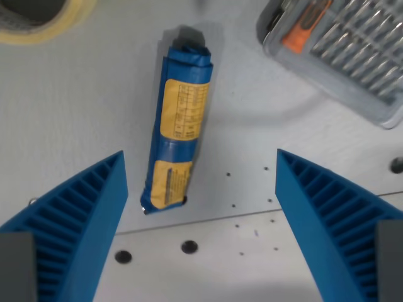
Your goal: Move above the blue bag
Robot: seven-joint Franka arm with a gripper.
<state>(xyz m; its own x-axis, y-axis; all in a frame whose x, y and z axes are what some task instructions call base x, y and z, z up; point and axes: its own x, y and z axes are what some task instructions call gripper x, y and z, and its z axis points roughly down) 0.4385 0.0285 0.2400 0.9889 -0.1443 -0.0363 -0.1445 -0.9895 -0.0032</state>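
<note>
Wrist view, the only one we have. We see the blue bag (177, 119) lying flat on the grey table (75, 113), rolled into a long tube w/ yellow labels, its long axis running away from us and tilted a bit. Its near end sits just inside the finger on the wrist view's left, nearly level w/ that fingertip; the rest stretches up beyond the fingers. So we judge the gripper (200, 160) is roughly over the bag's near end but not centred: the bag lies left of the midline between the fingers, and most of its length is ahead of them. A small shift toward it would likely finish the move.

Fingers (82, 214): both blue ribbed pads spread wide apart, nothing between them but the bag's near end and table, touching nothing. They look to hang clear above the bag, tho height is hard to tell.

Beyond the right fingertip, well apart, a clear plastic case of screwdriver bits (340, 50) w/ an orange handle. Beyond the left finger, at the top corner, a roll of tape (38, 22), only partly in view. Neither crowds the bag.
</note>
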